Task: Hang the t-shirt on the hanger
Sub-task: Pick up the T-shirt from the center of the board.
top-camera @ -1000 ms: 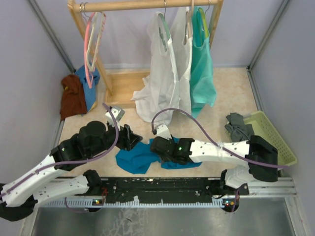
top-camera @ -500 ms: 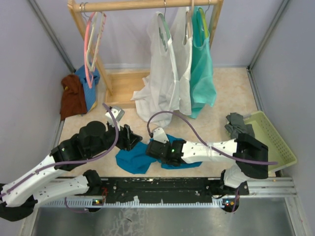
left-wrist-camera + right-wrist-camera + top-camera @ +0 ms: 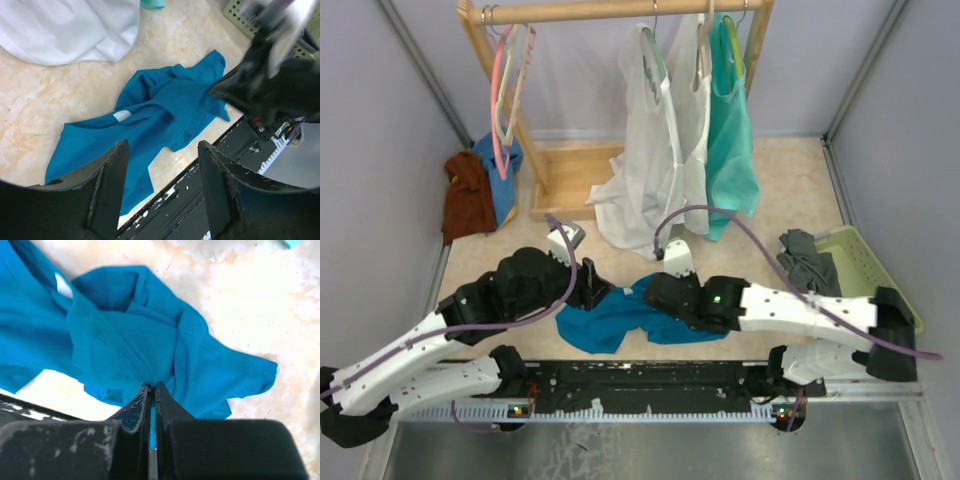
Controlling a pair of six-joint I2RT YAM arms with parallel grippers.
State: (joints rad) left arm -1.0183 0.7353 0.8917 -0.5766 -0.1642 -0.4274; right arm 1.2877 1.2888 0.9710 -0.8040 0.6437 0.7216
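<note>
The deep teal-blue t-shirt point(image 3: 615, 320) lies crumpled on the beige floor near the front rail. My right gripper point(image 3: 656, 292) is shut on a fold of it; in the right wrist view the jaws point(image 3: 152, 387) pinch the cloth point(image 3: 125, 335) just below a seam. My left gripper point(image 3: 601, 293) is open and empty, just left of the shirt's upper edge; in the left wrist view point(image 3: 162, 190) the shirt point(image 3: 165, 105) and its white label point(image 3: 121, 115) lie below. A thin pale cream hanger point(image 3: 523, 62) hangs beside the pink one on the rack's left end.
A wooden rack point(image 3: 620, 12) at the back holds a white garment point(image 3: 650, 150) and a mint tank top point(image 3: 730, 140). A green basket point(image 3: 885, 280) with grey cloth point(image 3: 805, 255) sits right. Brown point(image 3: 468, 195) and light blue point(image 3: 503, 170) cloths lie left.
My right gripper has swung left, then back right and further from the rail, drawing the shirt's fold with it. My left gripper has dropped slightly.
</note>
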